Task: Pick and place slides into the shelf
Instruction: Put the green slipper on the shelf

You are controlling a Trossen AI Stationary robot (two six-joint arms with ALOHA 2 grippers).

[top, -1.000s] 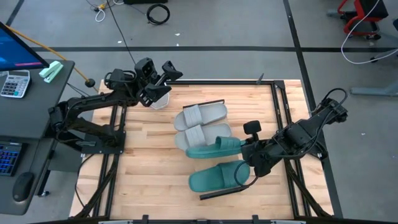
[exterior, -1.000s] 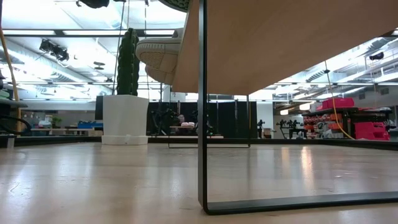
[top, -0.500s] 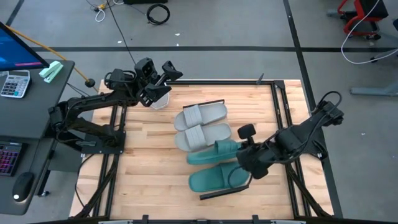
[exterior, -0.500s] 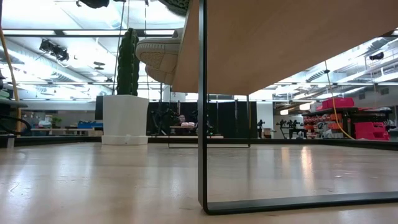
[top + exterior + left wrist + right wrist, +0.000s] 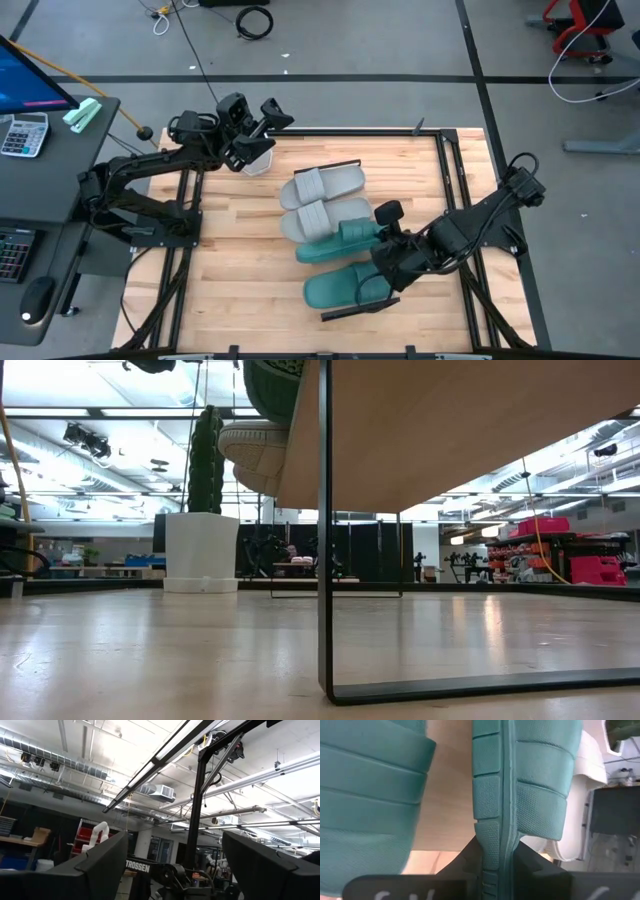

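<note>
— Where is the right gripper (image 5: 383, 262)?

— Clamped on the edge of a teal slide (image 5: 335, 241), held tilted above the shelf (image 5: 345, 310), its long axis crossing the board, beside two grey slides (image 5: 322, 203).

— And the left gripper (image 5: 268, 118)?

— Apart, raised at the tabletop (image 5: 240, 280)'s far corner. The shelf's surface is mostly hidden.

The left end effector (image 5: 172, 865) has its two dark fingers (image 5: 95, 867) spread wide, pointing up at ceiling ducts (image 5: 55, 762) and a black frame post (image 5: 200, 805).
</note>
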